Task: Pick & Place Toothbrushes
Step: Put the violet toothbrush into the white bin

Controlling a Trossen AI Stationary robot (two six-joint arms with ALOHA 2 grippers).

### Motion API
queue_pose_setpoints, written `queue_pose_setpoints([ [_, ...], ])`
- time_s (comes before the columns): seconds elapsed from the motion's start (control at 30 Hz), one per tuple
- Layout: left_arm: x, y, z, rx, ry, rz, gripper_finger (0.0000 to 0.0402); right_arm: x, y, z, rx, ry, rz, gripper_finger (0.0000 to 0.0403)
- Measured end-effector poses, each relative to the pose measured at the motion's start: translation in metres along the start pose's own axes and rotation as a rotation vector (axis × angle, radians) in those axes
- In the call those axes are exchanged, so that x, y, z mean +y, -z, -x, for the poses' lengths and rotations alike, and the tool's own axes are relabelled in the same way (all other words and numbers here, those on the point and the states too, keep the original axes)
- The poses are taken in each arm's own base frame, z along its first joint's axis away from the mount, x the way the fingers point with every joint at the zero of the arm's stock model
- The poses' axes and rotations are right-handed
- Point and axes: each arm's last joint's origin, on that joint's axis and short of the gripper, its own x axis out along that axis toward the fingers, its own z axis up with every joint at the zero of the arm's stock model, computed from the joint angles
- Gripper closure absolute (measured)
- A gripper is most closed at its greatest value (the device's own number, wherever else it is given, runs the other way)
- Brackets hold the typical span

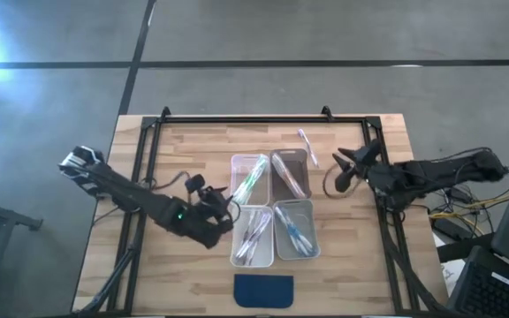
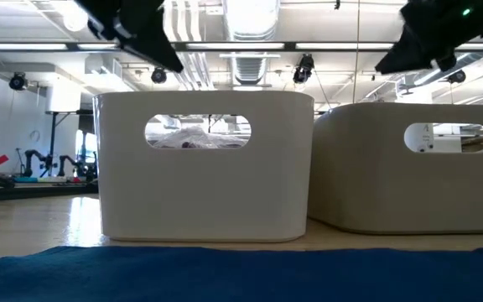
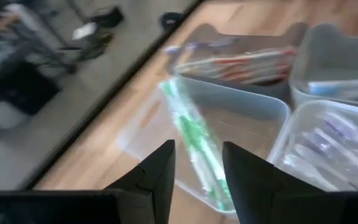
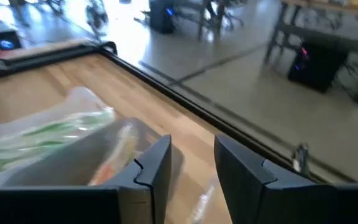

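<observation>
A pale wooden table with a black frame along its edges is carrying everything here. Four plastic bins are sitting on it in a tight two-by-two block near the middle, their walls touching. A dark blue pad is lying flat at the near edge, just beside the bins. One loose toothbrush is lying on the bare wood near the far right bin.
</observation>
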Motion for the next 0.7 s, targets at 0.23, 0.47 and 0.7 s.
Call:
queue_pose_setpoints([
  [0.23, 0.030, 0.010, -0.005, -0.171, 0.161, 0.023, 0.0287, -0.021, -0.008, -0.036, 0.150, 0.028, -0.097, 0.0270],
  [0.47, 0.065, 0.017, 0.004, -0.325, 0.161, 0.049, 0.0289, -0.050, -0.016, -0.083, 0.339, 0.056, -0.172, 0.0248],
  [0.7, 0.085, 0.016, 0.015, -0.444, 0.138, 0.008, 0.0290, -0.072, -0.028, -0.135, 0.504, 0.031, -0.231, 0.0227],
])
